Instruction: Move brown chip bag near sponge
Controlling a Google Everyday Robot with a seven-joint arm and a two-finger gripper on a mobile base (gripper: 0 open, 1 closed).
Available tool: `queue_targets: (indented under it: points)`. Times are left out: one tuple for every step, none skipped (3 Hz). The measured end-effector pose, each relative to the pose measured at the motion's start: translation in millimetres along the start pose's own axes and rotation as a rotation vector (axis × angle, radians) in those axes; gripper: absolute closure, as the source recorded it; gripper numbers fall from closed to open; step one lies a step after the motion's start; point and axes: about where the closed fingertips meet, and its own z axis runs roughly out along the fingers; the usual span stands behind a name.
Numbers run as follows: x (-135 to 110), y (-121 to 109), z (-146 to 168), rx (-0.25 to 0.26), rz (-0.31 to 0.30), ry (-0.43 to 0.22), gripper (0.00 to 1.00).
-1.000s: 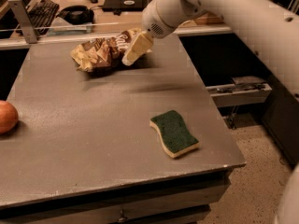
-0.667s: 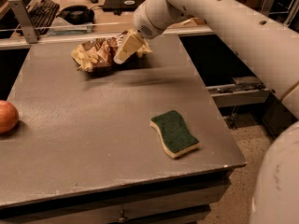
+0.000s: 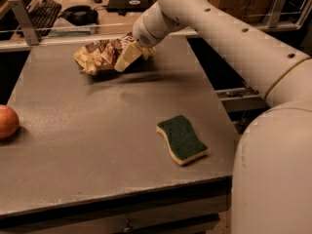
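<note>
The brown chip bag [image 3: 97, 55], wrinkly foil with tan ends, lies at the far middle of the grey table [image 3: 97, 145]. My gripper [image 3: 126, 57] reaches in from the upper right and is at the bag's right end, overlapping it. The sponge [image 3: 181, 139], dark green on top with a pale yellow base, lies flat near the table's front right, well apart from the bag and the gripper.
A round orange fruit [image 3: 7, 122] sits at the table's left edge. My large white arm [image 3: 229, 43] spans the upper right. Behind the table is a desk with a keyboard [image 3: 44, 11] and a metal rail. The table's right edge drops off beside the sponge.
My gripper has moved left and slightly down, onto the right end of the chip bag. The bag, the sponge and the fruit have barely moved.
</note>
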Motion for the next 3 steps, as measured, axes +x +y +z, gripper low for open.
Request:
queue_targets:
  points:
    - [3.4,1.4,12.3,-0.020,0.010,0.002,0.16]
    - [-0.1,1.9,12.1,-0.026,0.001,-0.013,0.39]
    - [-9.1,3.2,2.7,-0.024,-0.031,-0.036,0.62]
